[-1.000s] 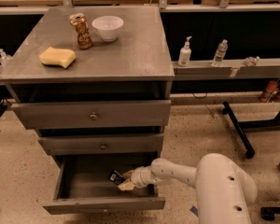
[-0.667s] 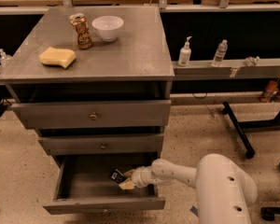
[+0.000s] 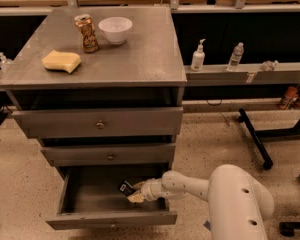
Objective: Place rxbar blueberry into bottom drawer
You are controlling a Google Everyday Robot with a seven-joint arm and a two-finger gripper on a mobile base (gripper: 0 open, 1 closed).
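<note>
The bottom drawer (image 3: 110, 219) of the grey cabinet is pulled open. My white arm reaches into it from the right. My gripper (image 3: 134, 191) is inside the drawer near its right side, low over the floor. It is opening around the rxbar blueberry (image 3: 125, 187), a small dark navy bar with a white patch that sticks out to the left of the fingertips (image 3: 137, 197). Whether the bar touches the drawer floor cannot be told.
The two upper drawers (image 3: 99, 124) with round knobs are closed. On the cabinet top stand a yellow sponge (image 3: 62, 61), a can (image 3: 87, 33) and a white bowl (image 3: 115, 29). Bottles (image 3: 197, 56) stand on a ledge to the right. A black stand leg (image 3: 252, 136) lies on the floor.
</note>
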